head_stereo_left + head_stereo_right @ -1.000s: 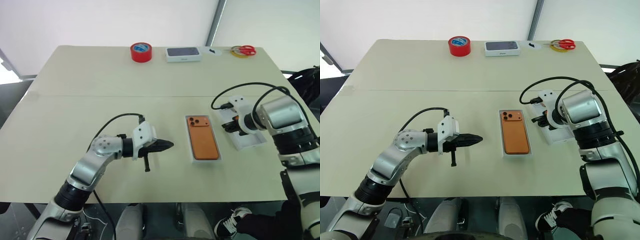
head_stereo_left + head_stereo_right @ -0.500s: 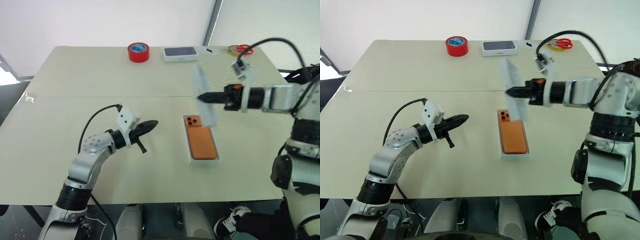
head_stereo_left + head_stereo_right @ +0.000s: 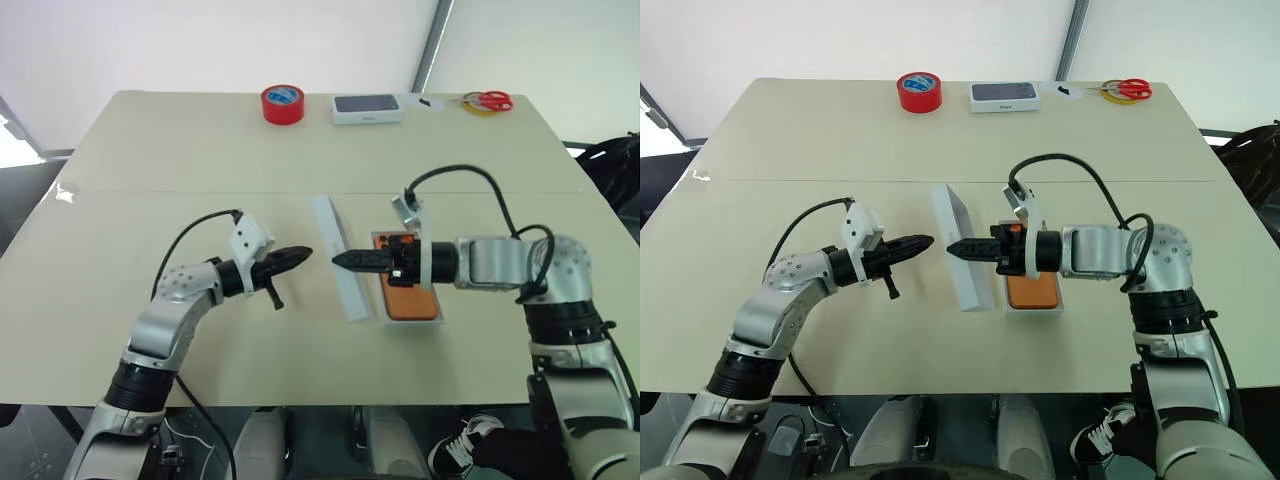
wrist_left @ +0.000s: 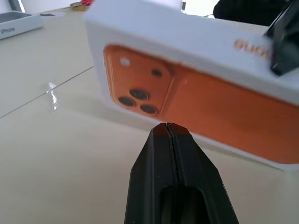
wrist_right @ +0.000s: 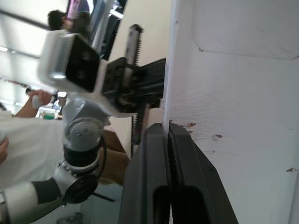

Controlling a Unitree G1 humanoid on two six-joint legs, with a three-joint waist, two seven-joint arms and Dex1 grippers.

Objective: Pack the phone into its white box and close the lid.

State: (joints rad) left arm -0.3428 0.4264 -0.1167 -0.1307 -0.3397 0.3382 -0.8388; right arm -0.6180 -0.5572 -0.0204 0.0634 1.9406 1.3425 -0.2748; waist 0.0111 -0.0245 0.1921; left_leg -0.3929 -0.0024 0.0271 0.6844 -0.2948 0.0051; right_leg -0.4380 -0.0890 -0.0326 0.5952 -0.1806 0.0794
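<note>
The broad beige counter (image 3: 200, 150) carries everything, and the change on it is over at the robot's right. A second ago the right arm was at the counter's right side where the shallow white cardboard lid (image 3: 338, 258) lay flat. Now the lid is held up on its side over mid-counter, tilted, between the two arms and just left of the shallow white cardboard box (image 3: 408, 318). The right gripper (image 3: 340, 260) has swung in across the box, jaws pinched shut on the lid's wall. From the left wrist the lid's orange printed face looks toward the left arm. The slim orange smartphone (image 3: 403, 290) lies back-up inside the box, lenses at the far end, so packing looks done and only the closing remains. To my eye the lid has overshot the box and will have to turn and come back over it. The left gripper (image 3: 307, 253) has edged a little forward, jaws closed on nothing, tip near the lid's outer face.
</note>
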